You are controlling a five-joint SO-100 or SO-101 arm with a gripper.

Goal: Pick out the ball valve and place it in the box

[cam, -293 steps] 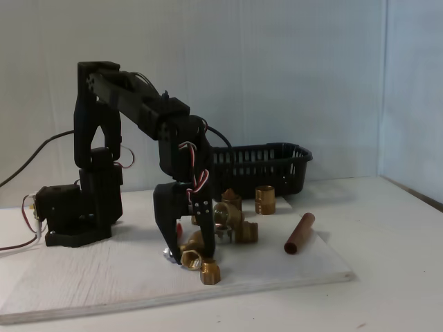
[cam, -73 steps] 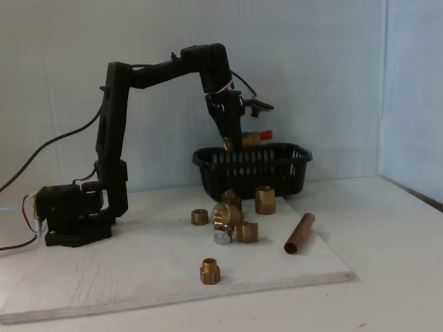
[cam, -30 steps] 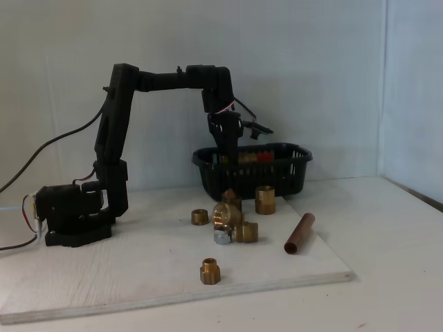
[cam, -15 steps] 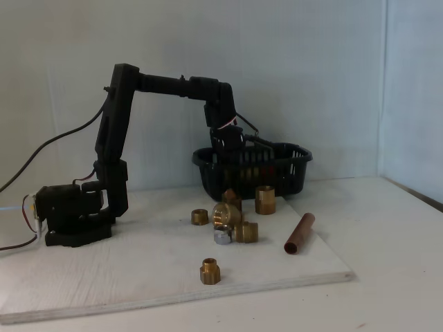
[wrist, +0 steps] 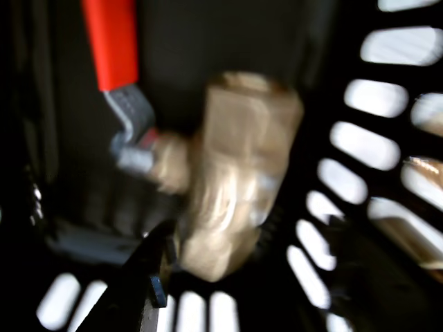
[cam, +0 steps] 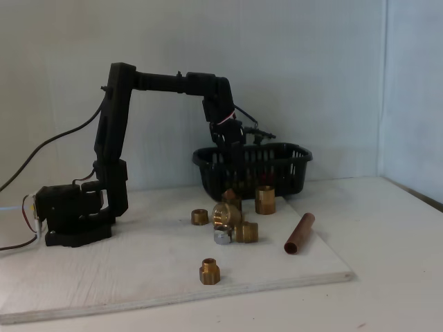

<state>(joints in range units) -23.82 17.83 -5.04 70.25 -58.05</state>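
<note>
Wrist view: the brass ball valve with red lever handle (wrist: 235,173) is seen blurred against the slotted wall of the black plastic basket box (wrist: 374,138), seemingly lying inside it for release. One black finger (wrist: 149,277) sits beside it; whether the valve is pinched cannot be told. No writing is readable.

Fixed view: the gripper (cam: 235,149) is lowered into the box (cam: 291,169); loose brass fittings (cam: 232,221) and a copper-brown pipe piece (cam: 299,233) are left on the white board (cam: 104,277).
</note>
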